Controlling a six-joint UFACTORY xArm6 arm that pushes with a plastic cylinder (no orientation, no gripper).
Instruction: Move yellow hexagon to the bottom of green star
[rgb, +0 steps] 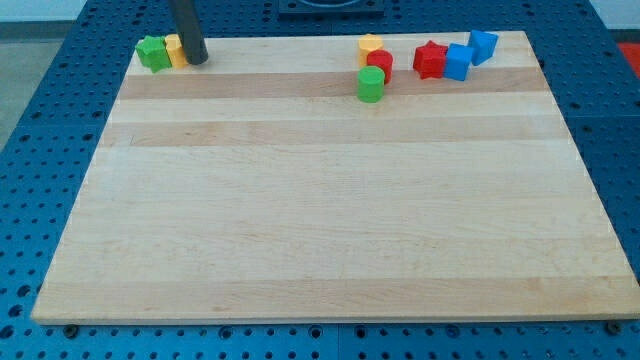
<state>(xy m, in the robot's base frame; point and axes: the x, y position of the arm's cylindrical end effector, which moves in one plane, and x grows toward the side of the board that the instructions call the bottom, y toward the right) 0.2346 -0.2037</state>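
Tip (196, 60) down at far left corner of surface (320, 220), touching right side of yellow hexagon (174, 50). Hexagon pressed against green star (153, 53) on its left. End effector only a bare rod, nothing clamped. Far right: yellow block (371, 45), red cylinder (380, 66), green cylinder (371, 84), red star (430, 59), two blue blocks (459, 62) (483, 46).

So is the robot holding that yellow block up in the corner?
No, nothing is held. My tip has no claw; it only pushes. It stands right beside the yellow block, on the view's right of it, with the green star on the block's other side.
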